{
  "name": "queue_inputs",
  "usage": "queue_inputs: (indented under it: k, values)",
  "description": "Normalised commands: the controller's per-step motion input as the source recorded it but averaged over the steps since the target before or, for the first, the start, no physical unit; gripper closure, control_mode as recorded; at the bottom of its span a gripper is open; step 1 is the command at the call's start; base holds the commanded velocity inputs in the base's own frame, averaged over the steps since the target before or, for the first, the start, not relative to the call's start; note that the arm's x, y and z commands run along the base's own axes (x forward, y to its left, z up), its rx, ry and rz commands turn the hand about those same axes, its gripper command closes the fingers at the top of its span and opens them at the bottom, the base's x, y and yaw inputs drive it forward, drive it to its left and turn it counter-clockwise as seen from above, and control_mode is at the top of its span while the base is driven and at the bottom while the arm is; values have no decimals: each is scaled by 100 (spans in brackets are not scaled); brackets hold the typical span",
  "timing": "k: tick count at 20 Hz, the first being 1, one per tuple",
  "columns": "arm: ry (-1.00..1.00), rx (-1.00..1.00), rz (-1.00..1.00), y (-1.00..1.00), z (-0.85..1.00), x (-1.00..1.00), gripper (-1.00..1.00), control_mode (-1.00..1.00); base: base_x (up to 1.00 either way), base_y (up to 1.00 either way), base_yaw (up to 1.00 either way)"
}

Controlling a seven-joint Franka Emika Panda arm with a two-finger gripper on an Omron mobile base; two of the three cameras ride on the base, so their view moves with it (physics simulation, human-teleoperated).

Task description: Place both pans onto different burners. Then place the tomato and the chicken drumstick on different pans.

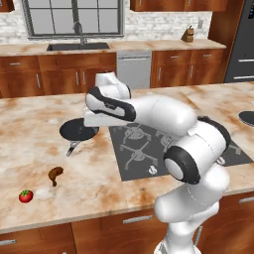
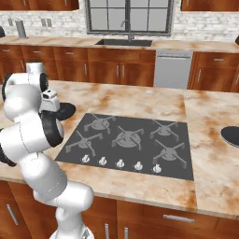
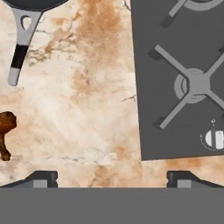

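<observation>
One black pan (image 1: pixel 78 130) lies on the counter just left of the cooktop (image 1: pixel 149 166), its handle (image 3: pixel 19 48) pointing toward the front edge. The other pan (image 2: pixel 231 135) sits far right on the counter. The brown chicken drumstick (image 1: pixel 55 175) and the red tomato (image 1: pixel 26 196) lie near the front left. My gripper (image 3: pixel 113 180) hangs open and empty above bare counter, between the first pan (image 3: pixel 35 3) and the cooktop's left front burner (image 3: pixel 197 83). The drumstick (image 3: pixel 5 131) is off to the left in the hand view.
The cooktop (image 2: pixel 130 140) carries several star-shaped grates and a front row of white knobs (image 2: pixel 120 163). My white arm crosses over its middle and right in the left base view. A sink (image 1: pixel 78 46) and wooden cabinets stand behind the island.
</observation>
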Motion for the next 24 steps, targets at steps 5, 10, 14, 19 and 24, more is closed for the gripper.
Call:
queue_inputs:
  k: [5,10,14,19,24]
  values:
    - [-3,1,-1,41,-22,25,-100,-100,0,0,0]
    - [-4,0,-6,33,-21,22,-100,-100,0,0,0]
    - [-6,0,-19,43,-29,20,-100,-100,0,0,0]
    - [-1,0,-21,56,-21,32,-100,-100,0,0,0]
    - [2,0,-5,17,-2,42,-100,-100,0,0,0]
